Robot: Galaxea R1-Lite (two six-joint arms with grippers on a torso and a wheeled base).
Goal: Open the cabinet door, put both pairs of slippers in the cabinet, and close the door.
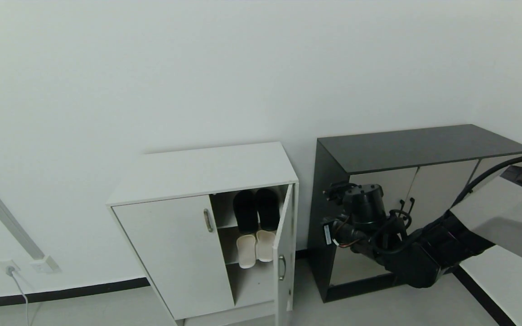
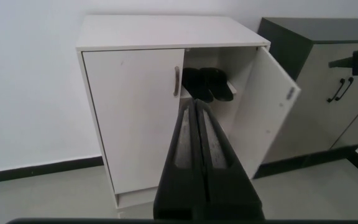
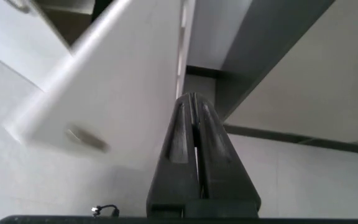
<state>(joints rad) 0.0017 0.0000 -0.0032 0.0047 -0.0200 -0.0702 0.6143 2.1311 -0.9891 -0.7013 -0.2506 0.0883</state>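
At the lower left of the head view, well apart from the work: wall socket (image 1: 7, 267), no obstacle. Moving right, white cabinet (image 1: 197, 172) at lower centre, left door (image 1: 175, 253) shut. Inside the open half, black slippers (image 1: 256, 210) high up, beige slippers (image 1: 255, 248) directly below them, near ends close to the front. Could catch on the closing door if sticking out past the front edge; cannot tell from these views. Next, right door (image 1: 286, 253) standing wide open, edge toward the camera, with only a narrow gap to the dark cabinet (image 1: 419, 147) at the right. Little room there, so may scrape the door edge or the dark side wall during the push. Right gripper (image 3: 194, 102) near that door, fingers pressed together, holding nothing. Left gripper (image 2: 196, 106) well back, facing the cabinet front, also pressed together and empty, with free space around. Better to push gently on the outer face; otherwise may slam and bounce open again.
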